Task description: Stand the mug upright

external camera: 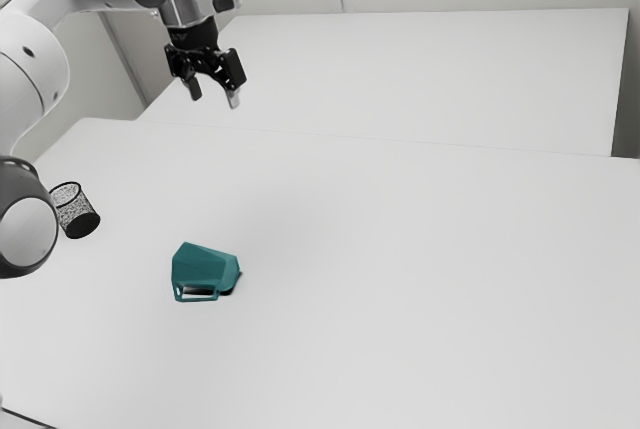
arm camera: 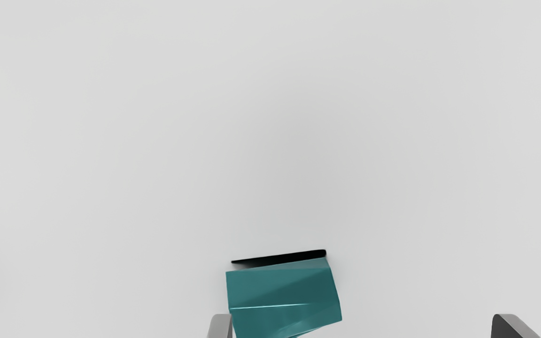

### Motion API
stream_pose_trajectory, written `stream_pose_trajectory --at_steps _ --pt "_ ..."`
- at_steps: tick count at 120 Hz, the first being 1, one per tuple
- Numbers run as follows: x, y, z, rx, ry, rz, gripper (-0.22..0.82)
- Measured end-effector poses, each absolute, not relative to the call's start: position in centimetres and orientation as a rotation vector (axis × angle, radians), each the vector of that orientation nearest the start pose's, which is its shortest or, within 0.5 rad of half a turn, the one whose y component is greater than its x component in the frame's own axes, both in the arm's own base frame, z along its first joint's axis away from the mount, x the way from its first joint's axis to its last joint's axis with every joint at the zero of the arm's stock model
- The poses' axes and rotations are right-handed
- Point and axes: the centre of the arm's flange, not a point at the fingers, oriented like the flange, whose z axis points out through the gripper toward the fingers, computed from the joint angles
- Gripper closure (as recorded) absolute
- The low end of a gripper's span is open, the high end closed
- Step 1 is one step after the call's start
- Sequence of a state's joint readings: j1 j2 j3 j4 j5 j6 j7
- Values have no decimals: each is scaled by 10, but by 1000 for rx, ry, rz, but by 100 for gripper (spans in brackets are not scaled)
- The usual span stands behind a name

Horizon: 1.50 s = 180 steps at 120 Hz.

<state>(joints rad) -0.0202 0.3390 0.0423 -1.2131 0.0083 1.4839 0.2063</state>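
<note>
The gripper hangs in the air above the table, its 2 fingers spread wide apart, with nothing held between them. The 1 teal mug lies on its side on the tabletop, below the gripper and well apart from it. Its handle is on the side toward the exterior camera. Seen from the wrist, the mug appears in the span between the 2 fingertips, much nearer 1 of them than the other, and part of it runs out of view. A thin dark strip borders the mug's side farther from the fingertips. The black mesh cup sits on the table, lower than the gripper and toward the exterior view's left of it.
</note>
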Motion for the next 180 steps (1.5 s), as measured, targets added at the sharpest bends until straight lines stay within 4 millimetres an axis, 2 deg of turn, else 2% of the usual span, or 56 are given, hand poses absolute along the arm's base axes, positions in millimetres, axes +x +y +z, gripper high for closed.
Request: stream_pose_trajectory --at_steps 16,28,37,44,61,79,107,123,151,180 --pt "646 22 577 -3129 263 119 0" --pt "646 27 566 -3141 253 157 0" --pt "640 51 557 -3143 188 196 0" --pt "627 76 543 -3151 120 262 0" --pt "588 96 512 -3232 35 405 0" --pt "540 141 469 -3338 -120 561 0" --pt "494 156 418 -3452 -112 647 0" --pt "487 159 397 -3480 -22 600 0" --pt "491 169 384 -3486 184 391 0" --pt "488 199 377 -3498 284 196 0"
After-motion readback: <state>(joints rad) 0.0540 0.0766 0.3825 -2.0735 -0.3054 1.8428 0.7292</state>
